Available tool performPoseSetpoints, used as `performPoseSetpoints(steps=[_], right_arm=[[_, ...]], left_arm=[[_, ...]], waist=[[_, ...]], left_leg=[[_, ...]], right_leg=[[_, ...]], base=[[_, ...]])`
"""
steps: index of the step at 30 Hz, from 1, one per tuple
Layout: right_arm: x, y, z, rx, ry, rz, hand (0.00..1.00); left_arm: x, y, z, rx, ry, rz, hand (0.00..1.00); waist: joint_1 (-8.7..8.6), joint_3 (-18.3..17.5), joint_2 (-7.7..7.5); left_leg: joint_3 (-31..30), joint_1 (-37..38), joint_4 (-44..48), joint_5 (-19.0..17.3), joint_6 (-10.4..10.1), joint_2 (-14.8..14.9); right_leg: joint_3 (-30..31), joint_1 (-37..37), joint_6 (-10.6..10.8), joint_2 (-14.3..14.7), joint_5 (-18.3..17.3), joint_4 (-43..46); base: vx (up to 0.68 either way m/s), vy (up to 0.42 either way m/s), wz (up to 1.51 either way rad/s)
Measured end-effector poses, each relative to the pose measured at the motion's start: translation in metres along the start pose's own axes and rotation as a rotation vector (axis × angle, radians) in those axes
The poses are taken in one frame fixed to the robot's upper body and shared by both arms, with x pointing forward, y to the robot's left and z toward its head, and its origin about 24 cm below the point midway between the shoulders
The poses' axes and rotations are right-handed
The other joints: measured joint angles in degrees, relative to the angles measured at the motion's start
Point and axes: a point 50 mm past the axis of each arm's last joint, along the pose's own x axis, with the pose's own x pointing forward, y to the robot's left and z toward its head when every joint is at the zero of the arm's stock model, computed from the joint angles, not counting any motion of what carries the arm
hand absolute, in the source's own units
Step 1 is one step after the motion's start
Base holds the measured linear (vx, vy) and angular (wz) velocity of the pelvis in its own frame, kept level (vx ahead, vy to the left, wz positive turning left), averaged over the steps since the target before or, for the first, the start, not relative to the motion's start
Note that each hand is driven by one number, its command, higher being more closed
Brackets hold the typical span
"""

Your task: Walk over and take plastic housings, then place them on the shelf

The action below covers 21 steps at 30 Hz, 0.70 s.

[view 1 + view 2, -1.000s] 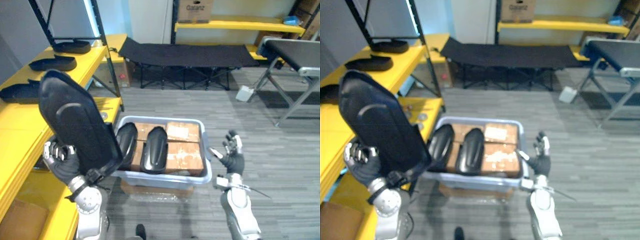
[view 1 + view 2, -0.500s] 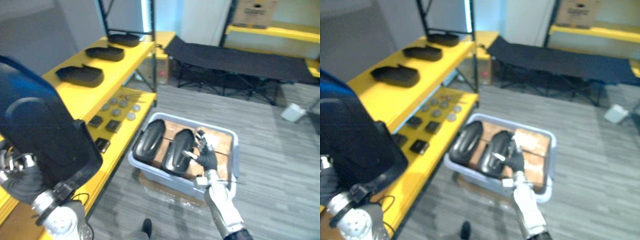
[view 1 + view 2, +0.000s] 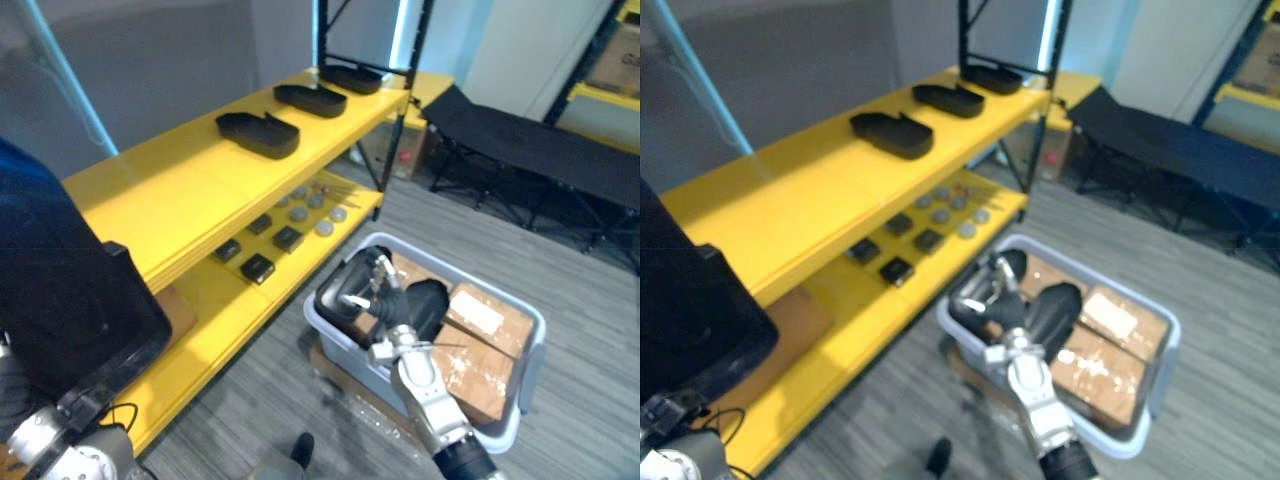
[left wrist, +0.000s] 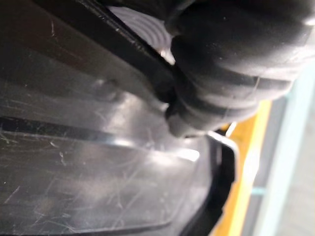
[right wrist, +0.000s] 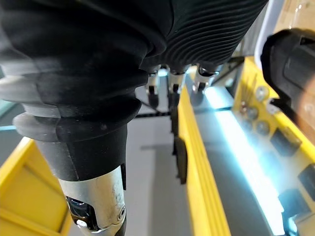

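A large black plastic housing [image 3: 60,300] stands upright at the lower left, carried by my left hand [image 4: 231,59], which grips its lower edge. The yellow shelf [image 3: 170,190] runs along the left, and three black housings [image 3: 258,133] lie in a row on its top level. Low on the right, a grey tub [image 3: 525,395] on the floor holds two more black housings [image 3: 425,305] on cardboard boxes [image 3: 480,350]. My right hand [image 3: 378,292] hovers over the tub's near corner with its fingers [image 5: 172,86] relaxed and holding nothing.
Small dark and round parts [image 3: 285,225] lie on the shelf's lower level. A black folding cot [image 3: 530,150] stands behind the tub. Black shelf posts [image 3: 410,40] rise at the far end. Grey plank floor [image 3: 270,400] lies between shelf and tub.
The camera has swung left, so the yellow shelf now fills the middle. The housing stays in my left hand. My right hand now shows over the tub's near corner.
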Motion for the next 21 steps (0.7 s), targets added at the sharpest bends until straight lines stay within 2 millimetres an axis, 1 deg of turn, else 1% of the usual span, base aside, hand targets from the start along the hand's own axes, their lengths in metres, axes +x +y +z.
performPoseSetpoints(steps=[2,3,4,6,8,9,10,11,12,13,14,15,16,17,18,19,20,21], right_arm=[[0.0,-0.009,0.0,0.0,0.004,-0.022,0.0],[0.0,-0.01,0.0,-0.004,0.002,-0.017,0.0],[0.0,-0.014,0.001,-0.014,-0.002,-0.001,0.0],[0.001,-0.016,0.002,-0.021,-0.006,0.014,0.0],[0.0,-0.018,0.002,-0.03,-0.005,0.034,0.0],[0.0,-0.018,0.002,-0.031,-0.004,0.04,0.0],[-0.002,-0.019,0.002,-0.029,-0.005,0.038,0.0],[-0.007,-0.026,0.004,-0.03,-0.011,0.017,0.0],[-0.008,-0.029,0.005,-0.034,-0.013,0.009,0.0],[-0.008,-0.036,0.007,-0.048,-0.019,0.003,0.0],[-0.008,-0.042,0.008,-0.062,-0.021,0.0,0.0],[-0.008,-0.045,0.008,-0.07,-0.021,-0.002,0.0],[-0.01,-0.049,0.008,-0.077,-0.017,-0.009,0.0],[-0.012,-0.052,0.007,-0.08,-0.015,-0.018,0.0],[-0.015,-0.057,0.006,-0.084,-0.009,-0.037,0.0],[-0.017,-0.06,0.006,-0.086,-0.008,-0.052,0.0],[-0.017,-0.061,0.006,-0.086,-0.009,-0.057,0.0],[-0.02,-0.062,0.005,-0.077,-0.004,-0.075,0.0]], left_arm=[[0.002,0.0,0.0,-0.008,-0.008,0.01,1.0],[0.002,0.002,0.0,-0.004,-0.004,0.017,1.0],[0.0,0.006,-0.002,0.001,0.016,0.032,1.0],[-0.002,0.009,-0.005,0.013,0.038,0.042,1.0],[-0.007,0.014,-0.007,0.038,0.071,0.043,1.0],[-0.008,0.015,-0.007,0.045,0.077,0.043,1.0],[-0.01,0.017,-0.009,0.05,0.093,0.034,1.0],[-0.013,0.017,-0.013,0.047,0.12,0.021,1.0],[-0.014,0.016,-0.016,0.041,0.135,0.013,1.0],[-0.018,0.017,-0.021,0.036,0.168,0.005,1.0],[-0.021,0.021,-0.025,0.054,0.195,0.01,1.0],[-0.023,0.023,-0.026,0.057,0.206,0.013,1.0],[-0.025,0.022,-0.028,0.051,0.221,0.007,1.0],[-0.025,0.02,-0.028,0.043,0.223,-0.002,1.0],[-0.027,0.014,-0.029,0.019,0.221,-0.037,1.0],[-0.029,0.006,-0.029,-0.015,0.228,-0.08,1.0],[-0.03,0.001,-0.03,-0.032,0.234,-0.103,1.0],[-0.031,-0.008,-0.032,-0.065,0.239,-0.145,1.0]], waist=[[0.45,0.9,-0.59],[0.55,1.1,-0.43],[0.55,1.6,0.37],[0.46,2.4,1.16],[0.2,3.3,2.52],[0.14,3.5,2.84],[-0.13,4.0,3.57],[-0.49,4.1,3.39],[-0.84,4.3,3.04],[-1.18,4.8,2.75],[-1.16,5.0,2.78],[-1.24,5.1,2.54],[-1.42,5.1,2.77],[-1.51,5.0,3.11],[-2.71,4.6,3.85],[-4.16,4.3,4.57],[-4.53,4.3,4.93],[-4.43,4.6,4.46]], left_leg=[[-0.6,0.0,0.2,1.0,-0.7,0.2],[-0.8,0.0,0.2,1.1,-1.0,0.5],[-1.5,0.0,0.3,1.5,-1.5,1.3],[-1.7,0.0,0.3,2.0,-2.2,2.3],[-2.5,0.0,0.3,2.2,-3.0,3.8],[-1.7,0.0,0.2,1.8,-3.1,4.3],[3.2,-0.2,0.2,0.0,-0.7,5.6],[8.4,-0.3,0.4,-2.8,3.0,6.7],[10.8,-0.9,1.6,-5.0,3.9,6.9],[14.9,-3.0,6.0,-6.2,4.6,8.2],[18.0,-4.7,11.9,-6.4,5.0,8.7],[19.4,-5.1,14.8,-6.5,5.2,8.8],[21.8,-5.0,20.3,-8.0,5.8,9.2],[22.9,-4.8,22.0,-9.0,5.2,9.8],[23.9,-3.5,22.7,-11.3,2.7,10.8],[23.9,-2.0,19.3,-12.5,0.6,10.8],[24.0,-1.3,17.1,-12.7,-0.7,10.5],[24.2,0.3,13.8,-10.9,-1.1,8.7]], right_leg=[[0.2,0.0,1.6,0.3,-1.6,0.9],[0.3,0.0,2.0,0.6,-1.7,1.0],[0.3,0.0,2.1,1.5,-1.8,1.4],[0.3,0.0,2.6,2.4,-2.2,1.8],[-0.2,0.2,2.1,4.1,-2.8,2.5],[-0.4,0.3,2.0,4.6,-3.0,3.0],[-1.7,0.6,2.0,5.1,-2.9,3.9],[-3.7,1.4,1.7,5.1,-2.6,3.6],[-4.7,1.9,1.4,4.9,-2.4,2.9],[-6.5,2.1,0.6,3.4,-2.6,3.2],[-6.6,1.4,-0.1,2.4,-3.1,3.8],[-6.7,1.1,-0.1,1.8,-3.1,4.0],[-6.8,1.1,0.3,0.8,-2.9,4.0],[-7.1,1.1,0.6,0.5,-2.7,4.0],[-8.3,1.3,1.4,0.1,-2.2,4.0],[-9.7,1.4,2.5,-0.2,-1.6,4.2],[-10.0,1.2,3.0,-0.3,-1.3,4.3],[-10.0,1.4,3.6,-1.6,-0.4,4.4]], base=[[-0.07,-0.094,0.48],[-0.1,-0.14,0.08],[-0.14,-0.165,0.05],[-0.15,-0.146,0.05],[-0.15,-0.116,0.12],[-0.14,-0.126,0.27],[-0.12,-0.144,0.54],[-0.1,-0.136,0.71],[-0.1,-0.068,0.78],[-0.11,0.002,0.46],[-0.11,0.024,0.27],[-0.06,0.021,0.05],[-0.03,0.008,0.07],[-0.01,0.078,0.28],[0.03,0.151,0.56],[0.06,0.19,0.62],[0.1,0.209,0.49],[0.12,0.242,0.25]])
